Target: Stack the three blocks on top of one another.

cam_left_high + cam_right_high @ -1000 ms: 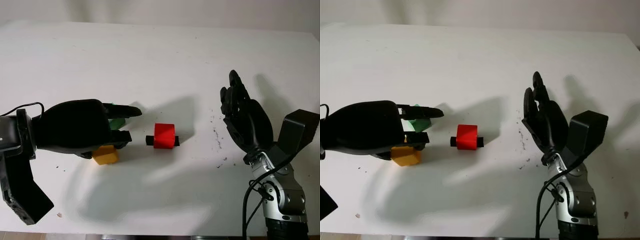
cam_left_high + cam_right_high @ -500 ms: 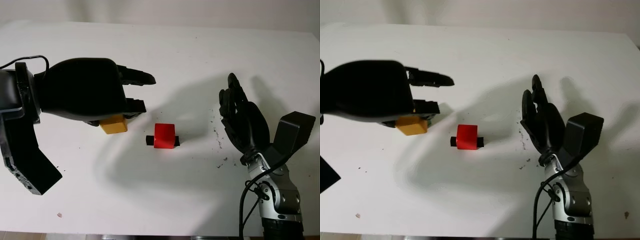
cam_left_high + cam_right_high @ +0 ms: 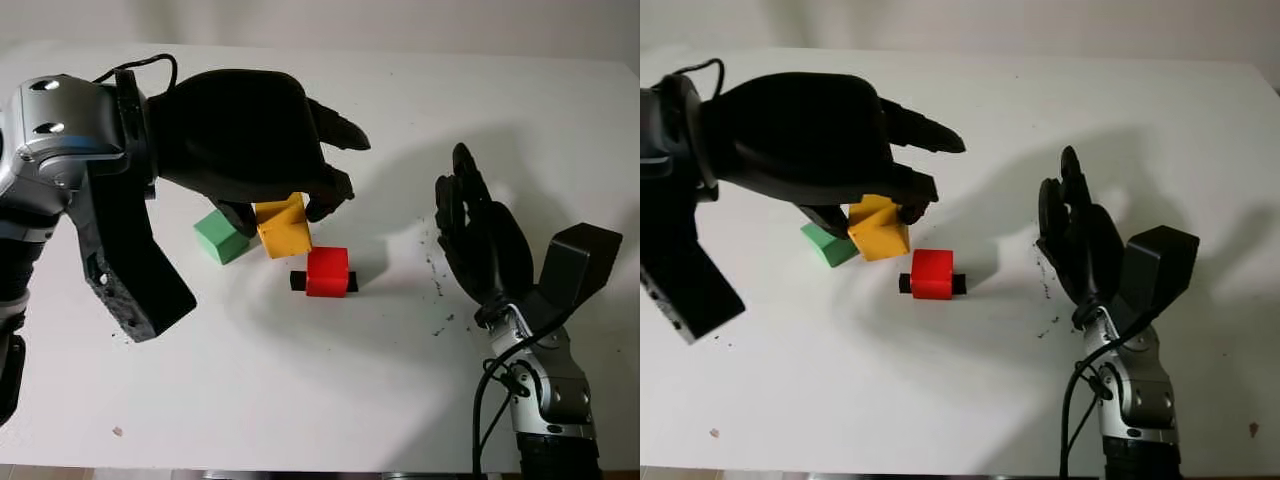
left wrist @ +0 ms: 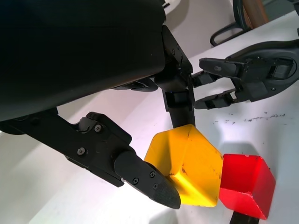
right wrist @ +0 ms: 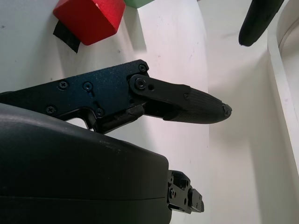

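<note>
Aloft, yellow block (image 3: 282, 226) in left hand (image 3: 250, 135)

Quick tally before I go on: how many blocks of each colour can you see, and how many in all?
Yellow block: 1, held in the left hand, off the table
Red block: 1, on the table
Green block: 1, on the table
Total: 3

Left hand (image 3: 265, 150): raised above the table (image 3: 400, 90), fingers curled round the yellow block (image 3: 283, 226), arm reaching in from the table's near-left edge. Right hand (image 3: 480, 235): open, palm upright, off the table surface, toward the table's right side, forearm rising from the near edge.
</note>
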Controlling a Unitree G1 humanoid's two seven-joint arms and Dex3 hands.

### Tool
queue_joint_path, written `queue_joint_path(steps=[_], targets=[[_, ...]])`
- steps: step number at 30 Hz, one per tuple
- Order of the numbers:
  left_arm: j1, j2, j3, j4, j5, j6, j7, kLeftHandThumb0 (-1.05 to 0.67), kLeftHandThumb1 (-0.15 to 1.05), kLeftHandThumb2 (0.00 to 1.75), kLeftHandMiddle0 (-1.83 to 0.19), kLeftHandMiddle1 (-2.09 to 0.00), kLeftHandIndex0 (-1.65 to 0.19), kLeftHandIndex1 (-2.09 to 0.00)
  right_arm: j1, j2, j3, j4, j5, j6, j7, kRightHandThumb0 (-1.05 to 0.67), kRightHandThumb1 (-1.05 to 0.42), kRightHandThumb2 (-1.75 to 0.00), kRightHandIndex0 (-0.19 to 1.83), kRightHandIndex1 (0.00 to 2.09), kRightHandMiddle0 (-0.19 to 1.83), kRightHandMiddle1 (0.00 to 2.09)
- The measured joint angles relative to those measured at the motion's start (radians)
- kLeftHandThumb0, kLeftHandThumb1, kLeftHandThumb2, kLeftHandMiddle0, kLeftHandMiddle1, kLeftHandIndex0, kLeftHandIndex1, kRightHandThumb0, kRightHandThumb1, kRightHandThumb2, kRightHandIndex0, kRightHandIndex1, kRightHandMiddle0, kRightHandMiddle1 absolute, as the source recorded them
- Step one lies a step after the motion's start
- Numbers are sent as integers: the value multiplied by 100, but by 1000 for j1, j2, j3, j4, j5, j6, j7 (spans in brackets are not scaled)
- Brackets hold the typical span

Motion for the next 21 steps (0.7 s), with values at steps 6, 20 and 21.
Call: queue_joint_path(steps=[6, 20, 21], targets=[[-43, -48, -44, 47, 23, -35, -15, -42, 87, 6, -30, -5, -38, -134, -10, 3, 5, 0, 0, 5, -6, -68, -105, -60, -19, 0, -19, 0], [-71, -103, -91, 88, 40, -75, -51, -43, 87, 6, -26, -5, -46, -143, -8, 12, 6, -7, -14, 5, -18, -67, -105, -63, -19, 0, -19, 0], [-71, -104, -91, 89, 35, -76, -51, -43, 87, 6, -26, -5, -45, -142, -8, 12, 6, -7, -14, 5, -19, -67, -105, -62, -19, 0, -19, 0]])
